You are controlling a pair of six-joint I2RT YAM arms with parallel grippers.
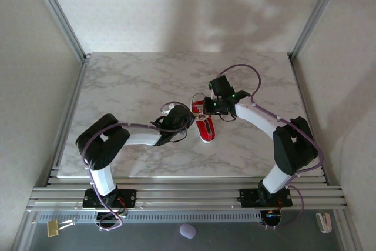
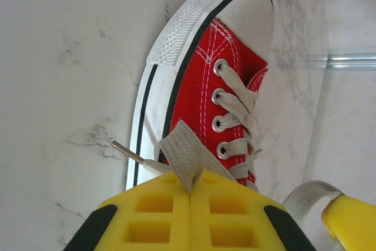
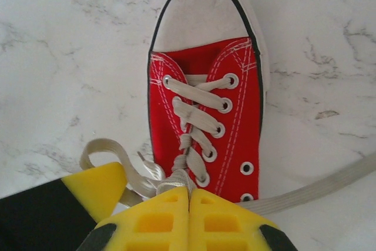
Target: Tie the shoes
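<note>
Laces [image 3: 197, 116] pinched both sides: left end effector [image 2: 190, 185] clamps one strand, right end effector [image 3: 189, 197] another, over the red shoe [image 3: 238, 127]. Knot stage, I reckon; next, cross the strands.

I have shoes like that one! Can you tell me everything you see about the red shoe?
The red shoe is a small canvas sneaker with white stitching, metal eyelets, a white rubber sole and toe cap. It stands on its sole on the marble table. Its white laces are crisscrossed but untied. The left tool pinches one lace, the right tool pinches another.
</note>
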